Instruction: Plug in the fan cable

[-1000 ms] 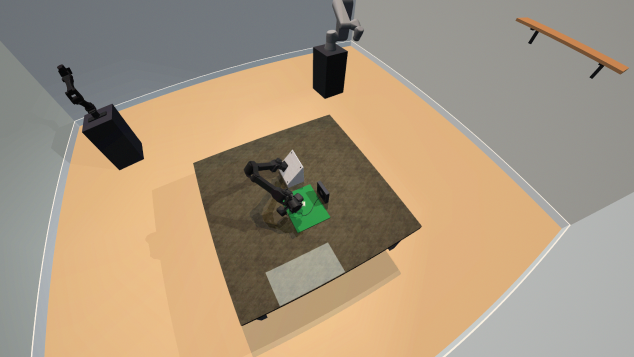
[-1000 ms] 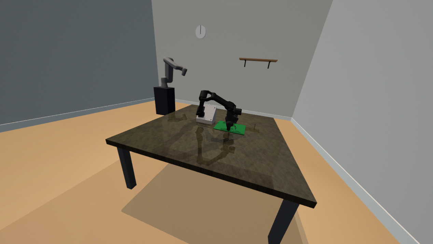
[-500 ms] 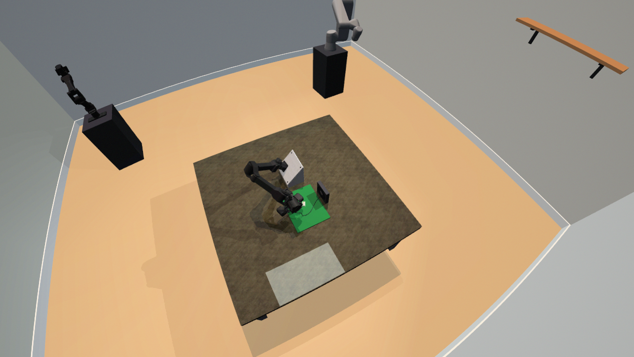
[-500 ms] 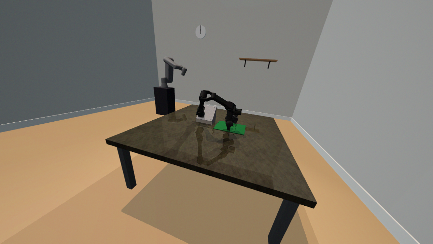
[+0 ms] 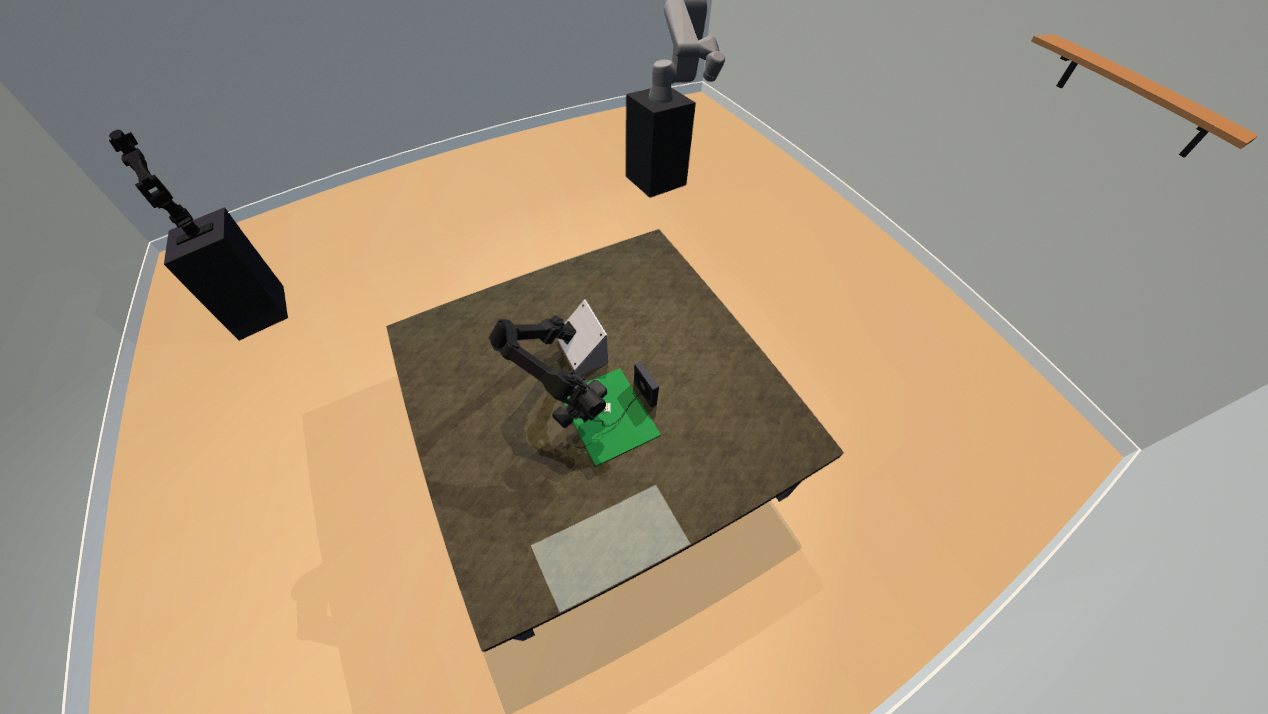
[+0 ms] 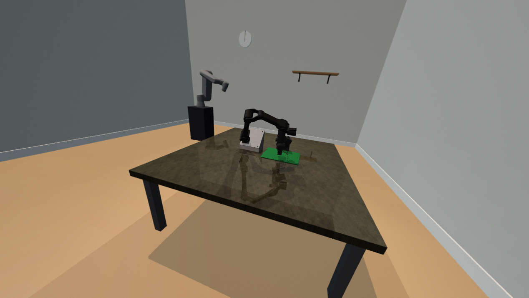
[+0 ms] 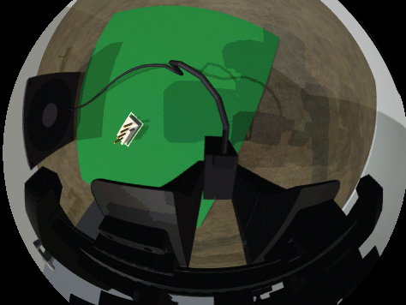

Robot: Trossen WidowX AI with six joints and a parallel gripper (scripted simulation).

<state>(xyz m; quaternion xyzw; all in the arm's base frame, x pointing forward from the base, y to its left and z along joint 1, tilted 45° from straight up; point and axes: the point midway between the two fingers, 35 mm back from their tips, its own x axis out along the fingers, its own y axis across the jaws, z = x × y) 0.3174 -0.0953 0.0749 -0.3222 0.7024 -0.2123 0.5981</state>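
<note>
End effector (image 5: 582, 409) (image 6: 279, 153) (image 7: 216, 166) is pinching the plug (image 7: 220, 177), inward of the tabletop (image 5: 736, 390) (image 6: 207, 177) edges; the cable (image 7: 215, 96) is curving to the fan (image 5: 645, 384) (image 7: 49, 113), so drag could tilt the plug on its way to the header pins (image 7: 123, 133).

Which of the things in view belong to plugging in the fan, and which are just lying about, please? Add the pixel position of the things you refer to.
Part of the job:
- black plug (image 7: 220, 176), between the fingers
- cable (image 7: 217, 96)
- fan (image 5: 645, 384) (image 7: 49, 111)
- green board (image 5: 625, 434) (image 6: 270, 155) (image 7: 141, 38)
- white pin header (image 5: 607, 407) (image 7: 131, 127)

Just about:
- pale mat (image 5: 610, 548)
- wall shelf (image 5: 1144, 88) (image 6: 315, 73)
- clock (image 6: 242, 39)
- grey arm (image 5: 681, 31) (image 6: 206, 87)
</note>
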